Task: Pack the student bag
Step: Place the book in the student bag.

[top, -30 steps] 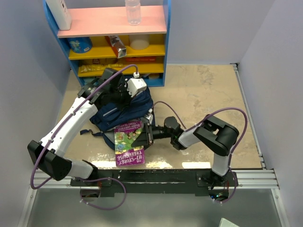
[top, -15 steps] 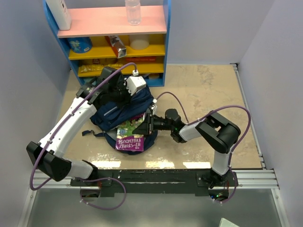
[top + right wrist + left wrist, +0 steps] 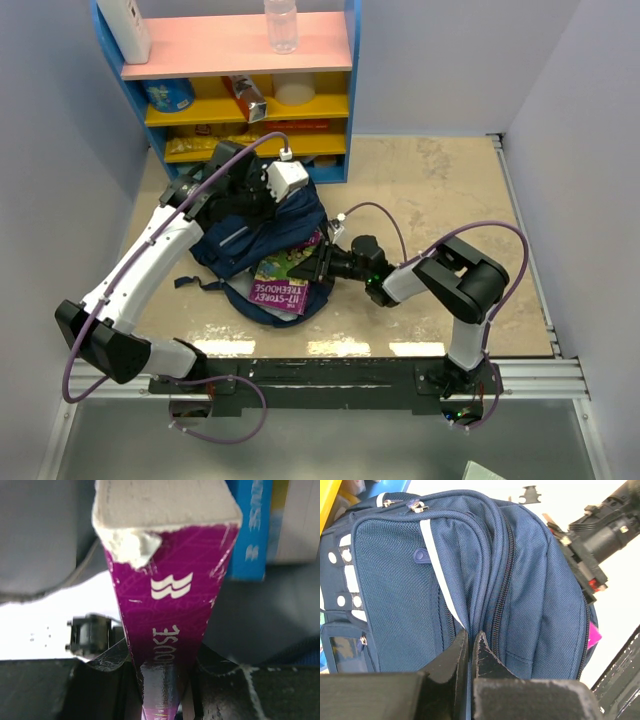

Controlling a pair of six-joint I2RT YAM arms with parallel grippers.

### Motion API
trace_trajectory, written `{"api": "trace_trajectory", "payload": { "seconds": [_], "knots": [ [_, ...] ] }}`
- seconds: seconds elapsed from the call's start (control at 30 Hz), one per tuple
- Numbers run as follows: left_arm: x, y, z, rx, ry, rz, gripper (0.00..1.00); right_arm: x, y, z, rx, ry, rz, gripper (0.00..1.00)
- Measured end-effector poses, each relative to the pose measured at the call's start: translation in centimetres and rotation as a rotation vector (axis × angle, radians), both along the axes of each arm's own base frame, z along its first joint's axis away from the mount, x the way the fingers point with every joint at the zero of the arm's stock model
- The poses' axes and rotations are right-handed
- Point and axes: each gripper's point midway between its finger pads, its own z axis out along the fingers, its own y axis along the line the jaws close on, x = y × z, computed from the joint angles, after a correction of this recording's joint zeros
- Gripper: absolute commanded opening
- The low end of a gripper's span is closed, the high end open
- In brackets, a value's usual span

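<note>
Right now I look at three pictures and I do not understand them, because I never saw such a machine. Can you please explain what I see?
The machine is a pair of robot arms, the left arm and the right arm, bolted at the near edge of a table. The top picture looks down from above and behind them. The other two come from a small camera on each wrist. On the table lies a navy bag, and behind it stands a shelf with small goods. The left gripper pinches a fold of the bag's fabric beside a zip. The right gripper clamps a purple book, which lies at the bag's open mouth, apparently partly inside.
</note>
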Motion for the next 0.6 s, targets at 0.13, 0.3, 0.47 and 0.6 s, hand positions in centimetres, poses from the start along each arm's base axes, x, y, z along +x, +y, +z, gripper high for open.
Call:
{"api": "trace_trajectory", "payload": {
  "seconds": [0.13, 0.3, 0.47, 0.6],
  "knots": [
    [0.0, 0.0, 0.5, -0.002, -0.008, 0.002, 0.00, 1.6, 0.8, 0.2, -0.029, 0.024, -0.044, 0.05],
    [0.0, 0.1, 1.5, -0.006, -0.020, 0.005, 0.00, 1.9, 0.8, -0.1, -0.034, 0.068, -0.078, 0.02],
    [0.0, 0.1, 2.5, -0.015, -0.033, 0.004, 0.00, 1.4, 0.2, -0.9, -0.034, 0.113, -0.105, 0.01],
    [-0.2, 0.0, 2.7, -0.022, -0.029, -0.001, 0.00, 0.7, -0.1, -1.1, -0.018, 0.127, -0.113, 0.01]
  ]
}}
